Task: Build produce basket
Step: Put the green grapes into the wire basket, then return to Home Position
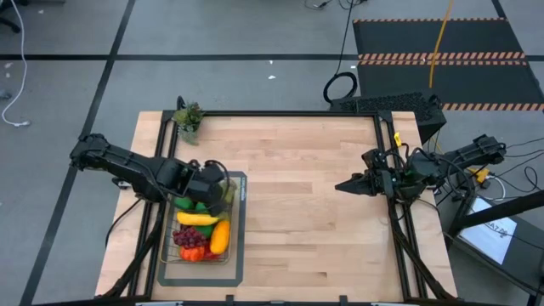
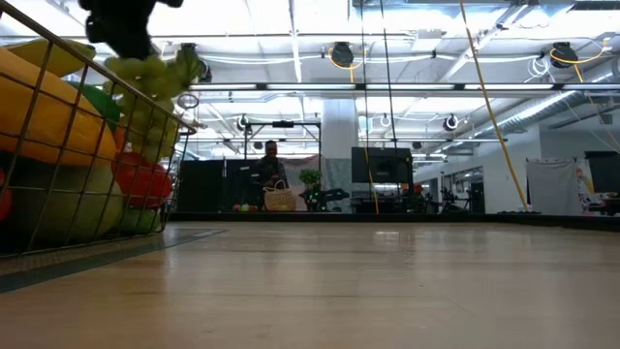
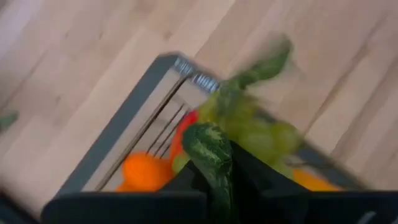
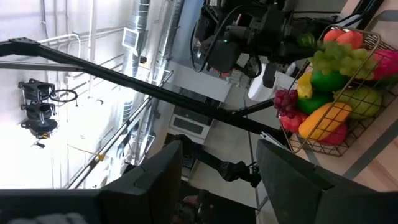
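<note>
**Left gripper over the basket with green grapes**

Your left gripper is over the far end of the basket, which sits on a grey mat at the table's left side. In the left wrist view its fingers are pinched close together on a leaf of the green grapes — the bunch hangs just ahead of the fingertips, above the basket's corner. From the low view the same grapes hang at the basket's top edge, touching or just above the pile; you cannot tell which.

The basket already holds a banana, a mango, purple grapes and something red beneath them — all heaped together.

Your right gripper waits well apart, over the table's right side, pointing toward the basket. Its jaws stand partly open and hold nothing.

A small potted sprig stands at the far left corner. A person shows far off in the room behind.
</note>
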